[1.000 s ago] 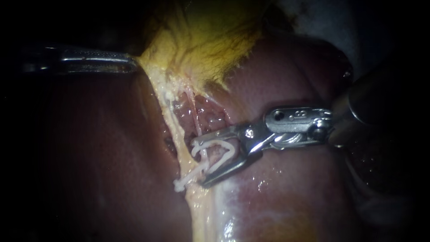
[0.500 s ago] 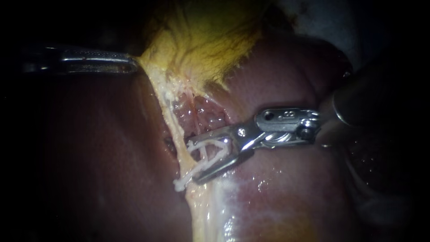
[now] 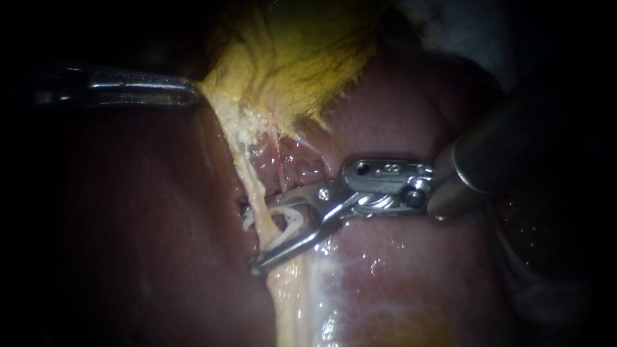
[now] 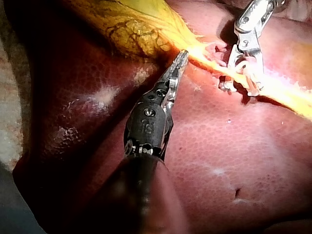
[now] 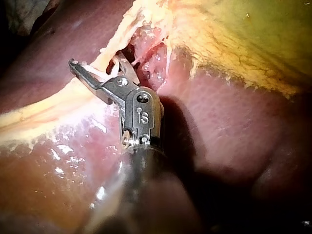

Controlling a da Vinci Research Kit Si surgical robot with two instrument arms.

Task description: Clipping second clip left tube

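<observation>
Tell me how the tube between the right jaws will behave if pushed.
Probably floppy: the tube is a thin strand, straight only where the left instrument holds the gallbladder taut. Likely slippery: it glistens. Possibly fragile: it looks thin beside the clip held by the right instrument.

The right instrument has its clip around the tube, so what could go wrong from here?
1. The clip held by the right instrument straddles the tube at an angle. Closing might catch it only partly or pinch neighbouring tissue.
2. The left instrument holds the gallbladder taut. If that grip slips, the tube could slacken and slide out of the clip.
3. The lower jaw's tip lies close to the liver and might scrape it.
</observation>
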